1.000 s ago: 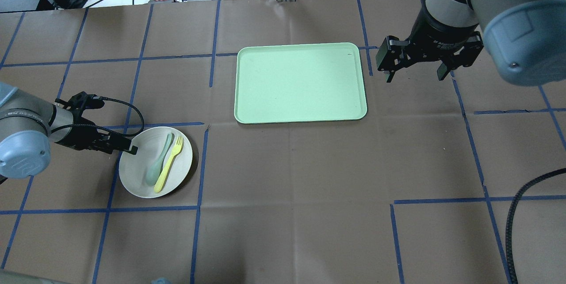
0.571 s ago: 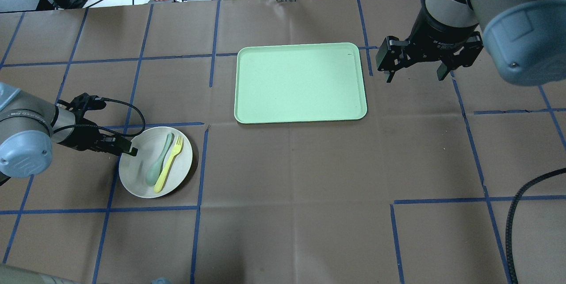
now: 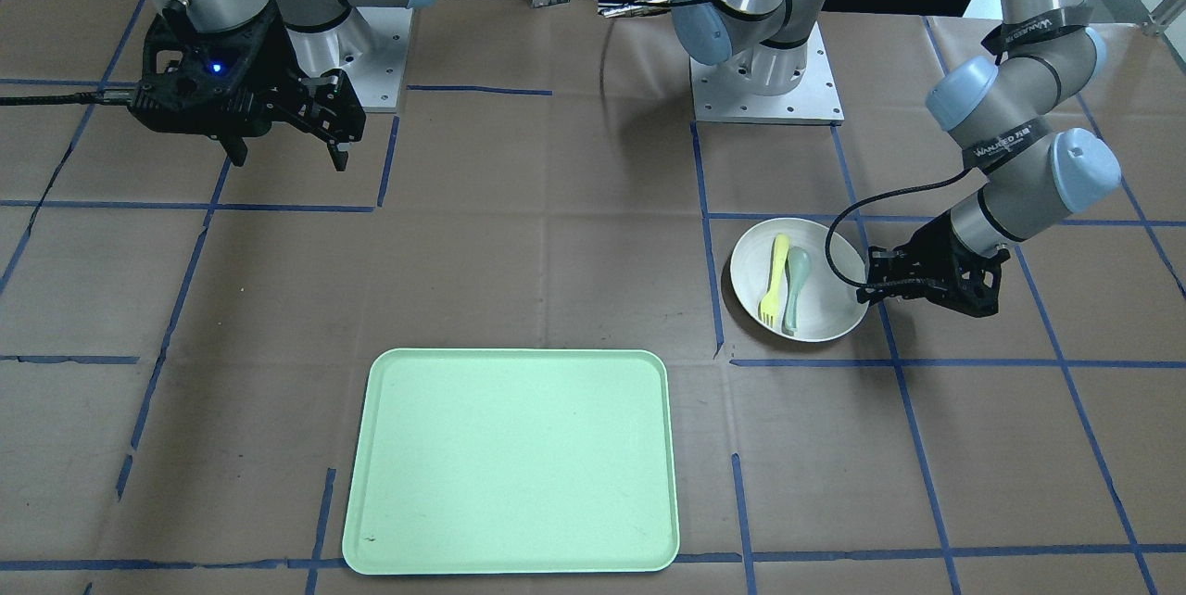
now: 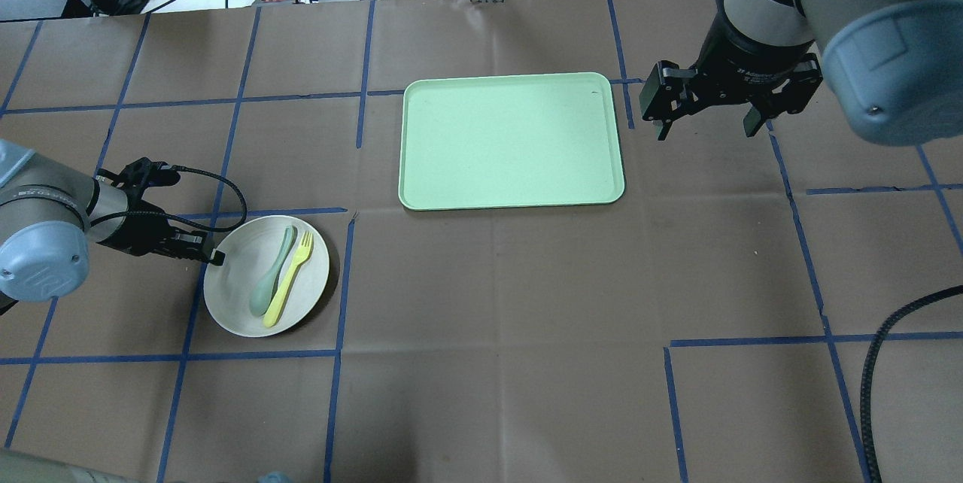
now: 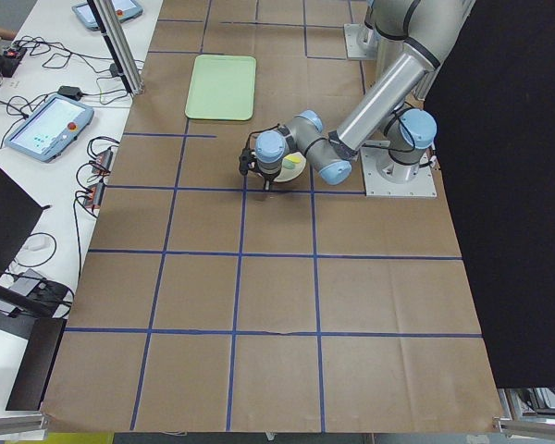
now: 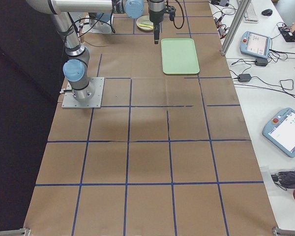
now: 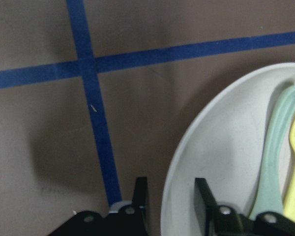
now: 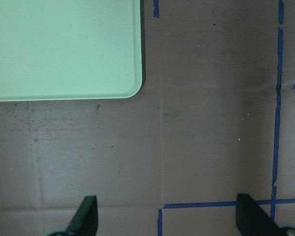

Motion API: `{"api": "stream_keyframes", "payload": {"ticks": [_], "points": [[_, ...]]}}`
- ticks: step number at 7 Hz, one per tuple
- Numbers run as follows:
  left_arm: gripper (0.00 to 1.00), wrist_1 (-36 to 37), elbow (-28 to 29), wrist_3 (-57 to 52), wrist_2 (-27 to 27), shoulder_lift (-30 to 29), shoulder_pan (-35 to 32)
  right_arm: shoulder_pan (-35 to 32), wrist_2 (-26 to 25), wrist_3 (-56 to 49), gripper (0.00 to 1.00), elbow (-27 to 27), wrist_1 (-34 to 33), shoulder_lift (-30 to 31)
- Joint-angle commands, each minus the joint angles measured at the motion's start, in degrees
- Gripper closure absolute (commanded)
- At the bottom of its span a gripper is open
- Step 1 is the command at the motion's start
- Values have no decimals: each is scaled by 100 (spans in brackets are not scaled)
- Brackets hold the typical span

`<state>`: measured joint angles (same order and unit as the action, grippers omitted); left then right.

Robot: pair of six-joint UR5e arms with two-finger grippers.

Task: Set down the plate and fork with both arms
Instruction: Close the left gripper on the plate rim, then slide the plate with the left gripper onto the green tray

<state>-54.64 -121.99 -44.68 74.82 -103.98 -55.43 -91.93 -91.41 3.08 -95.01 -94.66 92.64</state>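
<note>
Plate (image 4: 229, 281) rim between L gripper's (image 4: 213, 257) parted jaws; fork (image 4: 289, 277) atop plate.

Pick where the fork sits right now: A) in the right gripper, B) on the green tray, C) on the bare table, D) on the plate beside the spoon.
D: the fork lies on the plate, alongside the spoon.

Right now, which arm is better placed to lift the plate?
Left. The left gripper straddles the rim of the plate, one finger inside, one outside. The right gripper hangs open beside the tray, well away from the plate.
</note>
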Motion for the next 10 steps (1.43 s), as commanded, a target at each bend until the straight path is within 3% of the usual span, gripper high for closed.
{"api": "stream_keyframes", "payload": {"ticks": [1, 3, 4, 7, 9, 10], "points": [[98, -20, 8, 56, -38, 114, -3, 0, 0, 0, 0, 0, 0, 0], [100, -47, 8, 74, -82, 167, -20, 0, 9, 0, 0, 0, 0, 0], [100, -90, -9, 143, -447, 263, -29, 0, 0, 0, 0, 0, 0, 0], [100, -73, 8, 862, -889, 352, -309, 0, 9, 0, 0, 0, 0, 0], [100, 154, 217, 1808, -829, 335, -1203, 0, 9, 0, 0, 0, 0, 0], [100, 155, 593, 2388, -838, 204, -1607, 0, 9, 0, 0, 0, 0, 0]]}}
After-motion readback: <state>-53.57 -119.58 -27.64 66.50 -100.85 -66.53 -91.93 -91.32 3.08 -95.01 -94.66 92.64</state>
